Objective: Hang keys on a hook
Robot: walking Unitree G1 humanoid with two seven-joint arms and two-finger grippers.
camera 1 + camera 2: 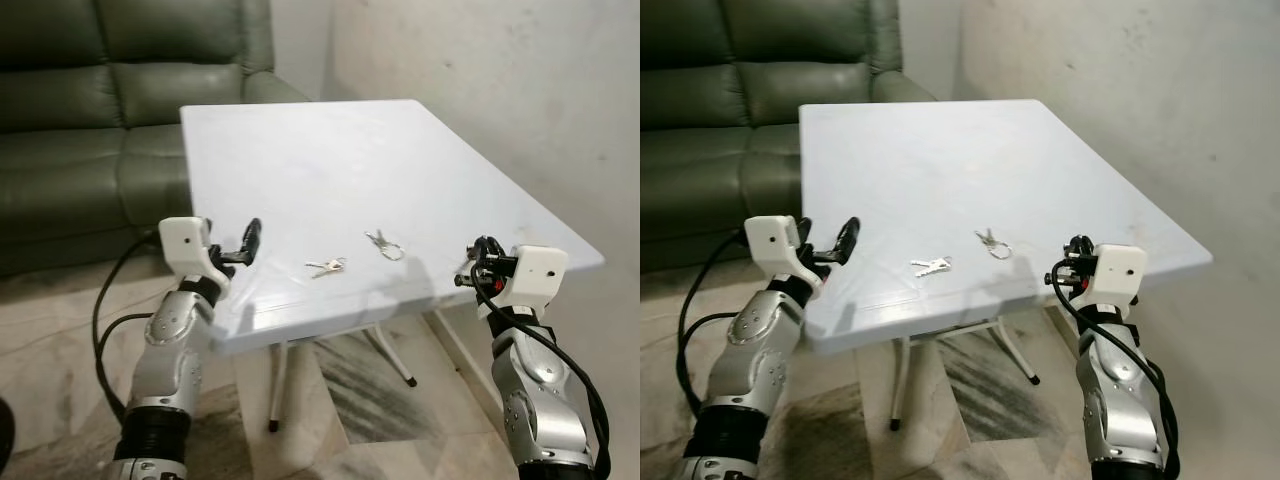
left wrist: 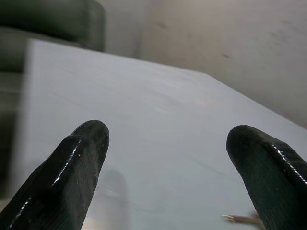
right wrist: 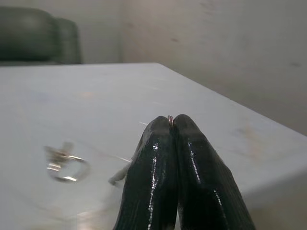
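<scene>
Two sets of keys lie near the front of the white table (image 1: pixel 320 150): a small bunch (image 1: pixel 326 266) and, to its right, a bunch on a round ring (image 1: pixel 384 244), which also appears in the right wrist view as the ringed bunch (image 3: pixel 64 163). My left gripper (image 1: pixel 236 248) is open, low over the table's front left part, left of the small bunch. At the front right edge my right gripper (image 3: pixel 171 120) is shut, and a small metal piece (image 3: pixel 170 117) peeks out between its tips. A pale bit (image 3: pixel 120 175) sticks out beside those fingers; I cannot tell what it is.
A dark green leather sofa (image 1: pixel 90 120) stands behind the table on the left. A bare pale wall (image 1: pixel 500 80) runs along the right. The table's folding legs (image 1: pixel 275 390) stand on a marbled floor between my arms.
</scene>
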